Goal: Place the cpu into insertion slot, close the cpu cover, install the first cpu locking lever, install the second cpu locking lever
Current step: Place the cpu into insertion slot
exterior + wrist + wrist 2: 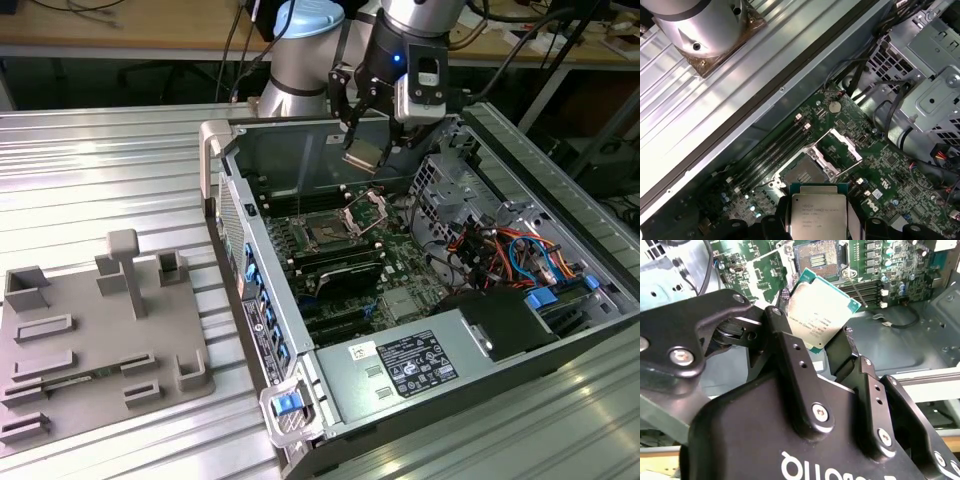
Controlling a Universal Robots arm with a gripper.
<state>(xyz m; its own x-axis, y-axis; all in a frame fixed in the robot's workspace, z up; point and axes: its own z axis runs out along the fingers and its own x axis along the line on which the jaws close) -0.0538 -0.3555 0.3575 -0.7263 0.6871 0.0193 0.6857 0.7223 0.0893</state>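
Clamping two opposite edges, the gripper (815,326) was closed tight on the cpu (821,307), which was held in the air with its metal top turned toward the wrist. In the exterior view the chip was tilted rather than level. One chip was counted, pinched between two fingers (787,347). Beyond the fingertips, lower down and well apart from the chip, the insertion slot (801,174) was seen bare, its contacts exposed and nothing seated in it. Just past the slot from the tool, the cpu cover (839,150) was raised on its hinge, so the opening was left unobstructed. One slot and one cover were counted. The locking levers could not be told with certainty.
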